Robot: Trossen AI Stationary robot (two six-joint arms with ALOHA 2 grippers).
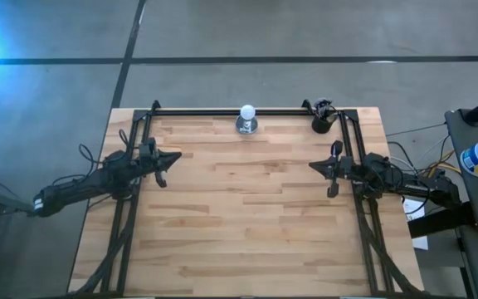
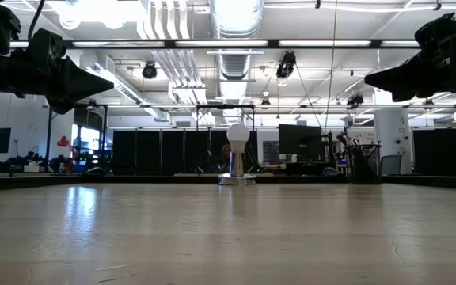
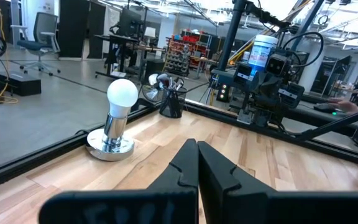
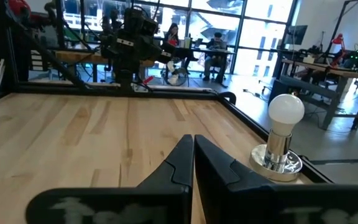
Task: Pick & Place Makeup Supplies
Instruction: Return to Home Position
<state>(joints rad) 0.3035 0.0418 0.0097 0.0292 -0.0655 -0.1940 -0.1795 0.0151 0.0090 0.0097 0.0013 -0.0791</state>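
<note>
The makeup supplies (image 3: 162, 81) are a bunch of slim brushes and sticks standing upright in a small black cup (image 3: 171, 103) at the table's far right corner (image 1: 322, 121). In the low view the cup (image 2: 364, 164) stands on the far edge. My left gripper (image 1: 178, 155) is shut and hovers over the table's left side, pointing right (image 3: 196, 147). My right gripper (image 1: 312, 165) is shut and hovers over the right side, pointing left (image 4: 192, 140). Both are well above the wood in the low view and far from the cup.
A white ball on a silver base (image 1: 246, 119) stands at the middle of the far edge (image 3: 119, 118) (image 4: 281, 140). A black frame rail (image 1: 222, 111) runs along the far edge and both sides. Bare wooden tabletop (image 1: 247, 208) lies between the arms.
</note>
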